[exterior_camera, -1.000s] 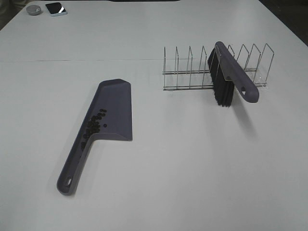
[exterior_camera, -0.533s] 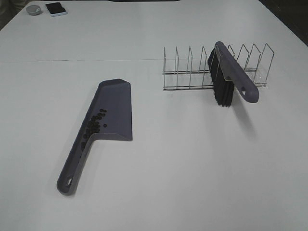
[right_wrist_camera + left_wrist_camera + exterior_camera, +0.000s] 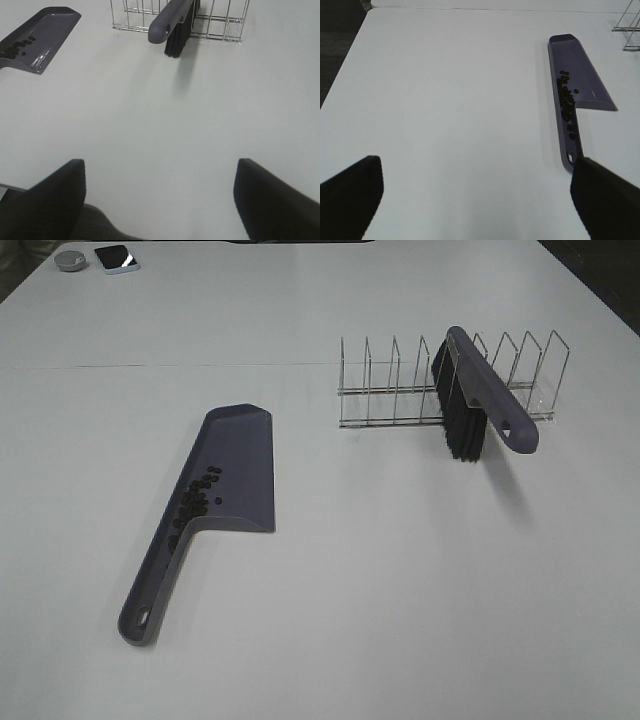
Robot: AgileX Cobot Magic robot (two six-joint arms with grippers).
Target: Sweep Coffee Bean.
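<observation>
The coffee beans [image 3: 194, 502] lie clustered in a purple dustpan [image 3: 235, 465] on the white table, near where the pan meets its handle; they also show in the left wrist view as coffee beans [image 3: 565, 98] in the dustpan [image 3: 580, 85] and in the right wrist view as coffee beans [image 3: 17, 46]. A purple brush [image 3: 483, 392] with black bristles rests in a wire rack [image 3: 395, 385], handle pointing out; the brush [image 3: 170, 22] shows in the right wrist view too. Left gripper [image 3: 477, 192] is open, well back from the dustpan handle. Right gripper [image 3: 160, 195] is open, far from the brush. Neither arm shows in the high view.
A phone [image 3: 116, 258] and a small grey round thing [image 3: 70, 260] lie at the table's far left corner. The table's left edge [image 3: 350, 55] borders dark floor. A seam line [image 3: 150, 366] crosses the table.
</observation>
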